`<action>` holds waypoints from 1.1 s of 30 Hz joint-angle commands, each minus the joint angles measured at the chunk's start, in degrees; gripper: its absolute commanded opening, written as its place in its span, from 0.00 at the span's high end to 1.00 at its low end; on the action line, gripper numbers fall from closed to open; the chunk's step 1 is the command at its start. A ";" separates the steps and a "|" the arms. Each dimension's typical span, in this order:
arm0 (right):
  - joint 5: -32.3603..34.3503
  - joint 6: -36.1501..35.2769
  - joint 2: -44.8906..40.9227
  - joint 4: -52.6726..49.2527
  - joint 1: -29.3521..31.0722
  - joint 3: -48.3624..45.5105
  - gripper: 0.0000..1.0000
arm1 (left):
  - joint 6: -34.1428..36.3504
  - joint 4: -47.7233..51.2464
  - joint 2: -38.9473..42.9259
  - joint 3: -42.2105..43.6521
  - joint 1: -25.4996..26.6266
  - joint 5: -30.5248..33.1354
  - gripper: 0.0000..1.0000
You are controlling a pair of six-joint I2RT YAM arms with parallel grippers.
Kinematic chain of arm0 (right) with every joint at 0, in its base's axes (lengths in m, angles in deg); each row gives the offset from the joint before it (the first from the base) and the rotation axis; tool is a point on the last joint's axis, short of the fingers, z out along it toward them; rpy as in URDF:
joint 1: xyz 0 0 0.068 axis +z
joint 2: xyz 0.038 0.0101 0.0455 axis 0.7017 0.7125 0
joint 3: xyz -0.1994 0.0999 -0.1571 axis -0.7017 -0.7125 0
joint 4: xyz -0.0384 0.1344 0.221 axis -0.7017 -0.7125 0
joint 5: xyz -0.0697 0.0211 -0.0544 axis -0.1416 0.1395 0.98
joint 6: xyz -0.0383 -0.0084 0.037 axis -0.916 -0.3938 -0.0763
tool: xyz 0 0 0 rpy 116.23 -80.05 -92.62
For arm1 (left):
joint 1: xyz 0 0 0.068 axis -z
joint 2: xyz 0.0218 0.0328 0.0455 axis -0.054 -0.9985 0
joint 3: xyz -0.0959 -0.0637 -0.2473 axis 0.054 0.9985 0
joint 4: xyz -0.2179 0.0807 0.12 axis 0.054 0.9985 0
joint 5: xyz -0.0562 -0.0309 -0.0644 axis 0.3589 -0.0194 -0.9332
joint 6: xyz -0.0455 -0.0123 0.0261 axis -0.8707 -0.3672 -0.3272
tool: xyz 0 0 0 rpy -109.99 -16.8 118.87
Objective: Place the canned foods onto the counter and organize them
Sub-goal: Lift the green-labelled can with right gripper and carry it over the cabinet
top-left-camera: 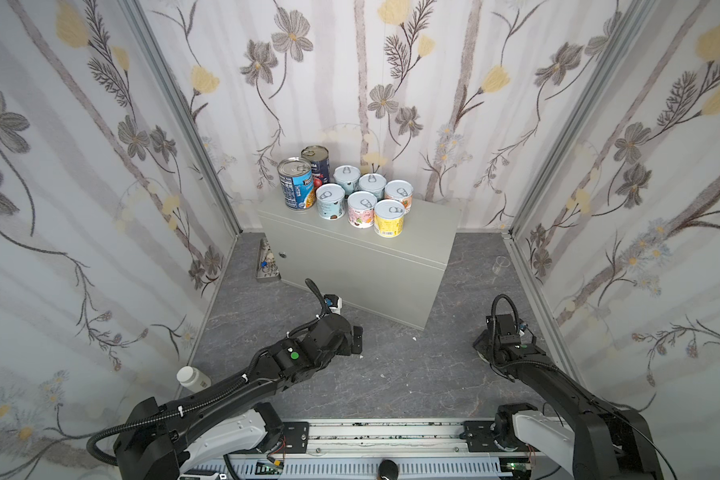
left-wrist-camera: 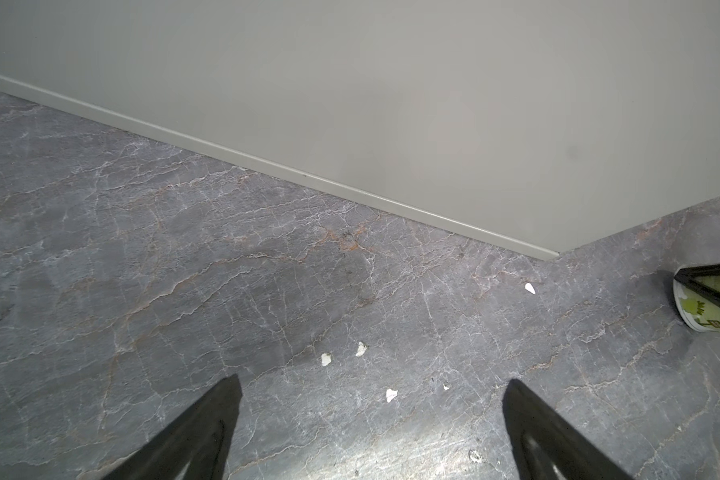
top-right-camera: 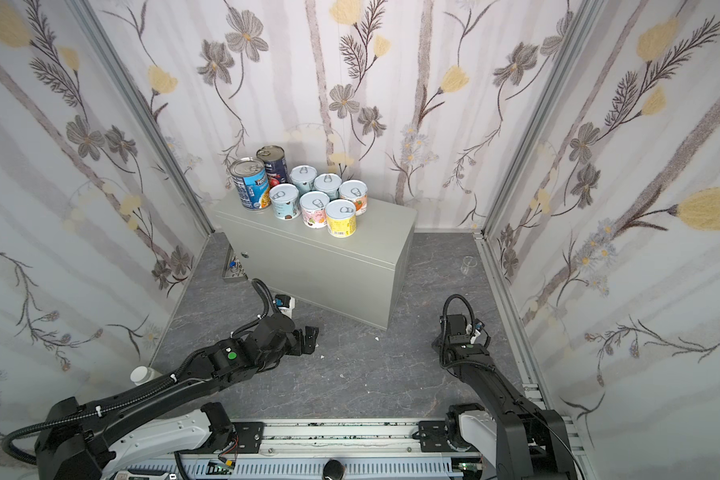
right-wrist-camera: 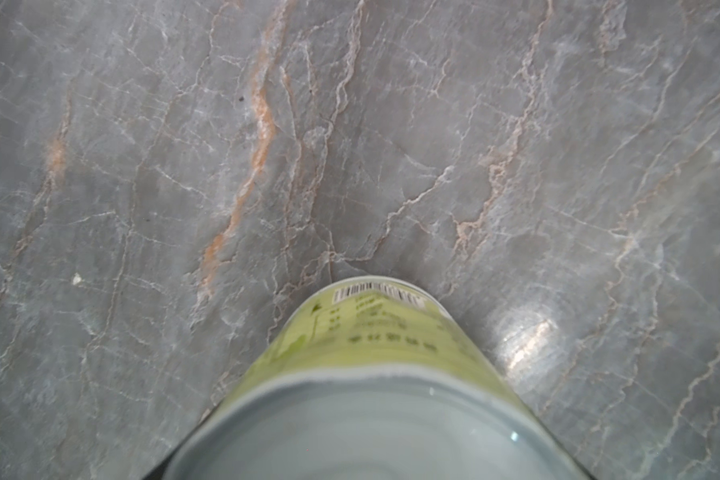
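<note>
The counter (top-left-camera: 350, 257) is a light-grey metal cabinet at the back; both top views show it. On its top stand two tall cans, a blue one (top-left-camera: 295, 183) and a navy-red one (top-left-camera: 316, 160), beside several short pastel cans (top-left-camera: 362, 208). A short green-labelled can (right-wrist-camera: 371, 340) stands on the floor. My right gripper (top-left-camera: 483, 348) points down over it, and one black finger (left-wrist-camera: 715, 286) crosses the can's side. The grip itself is hidden. My left gripper (left-wrist-camera: 375, 380) hangs open over bare floor near the cabinet's foot.
A white pill bottle (top-left-camera: 192, 376) stands by the left wall. A metal tray (top-left-camera: 267, 262) of small parts lies left of the cabinet. A clear cup (top-left-camera: 500, 264) sits near the right wall. White crumbs (left-wrist-camera: 325, 359) dot the marbled floor.
</note>
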 commanded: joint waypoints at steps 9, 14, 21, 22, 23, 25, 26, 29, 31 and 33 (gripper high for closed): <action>-3.33 -4.43 -2.82 6.54 0.09 -0.83 0.48 | -0.19 -0.38 -1.79 -2.60 0.07 0.51 0.00; -6.38 -7.91 -4.29 8.38 0.09 -0.72 0.47 | 0.01 0.37 -1.74 -3.44 0.05 0.87 0.00; -11.02 -11.72 -8.93 9.35 0.10 0.91 0.52 | 0.33 1.15 -1.37 -4.66 -0.47 0.65 0.00; -11.54 -12.34 -9.61 9.06 0.09 1.46 0.53 | 0.47 1.36 -1.37 -4.99 -0.51 0.65 0.00; -11.95 -12.96 -10.33 8.65 0.09 2.08 0.53 | 0.58 1.53 -1.37 -5.25 -0.61 0.78 0.00; -12.79 -14.29 -11.59 7.77 0.09 3.30 0.54 | 0.84 1.80 -1.29 -5.76 -0.90 0.82 0.00; -13.30 -14.98 -12.19 7.29 0.09 4.06 0.54 | 1.02 1.96 -1.26 -6.02 -1.03 0.82 0.00; -14.24 -16.97 -14.28 5.51 0.09 6.48 0.55 | 1.09 2.54 -1.04 -6.71 -1.33 0.82 0.00; -14.82 -18.22 -15.53 4.26 0.09 8.16 0.56 | 1.06 2.86 -0.76 -7.12 -1.61 0.82 0.00; -15.80 -19.84 -16.62 3.42 0.09 9.87 0.56 | 1.10 3.33 -0.33 -7.31 -1.74 0.72 0.00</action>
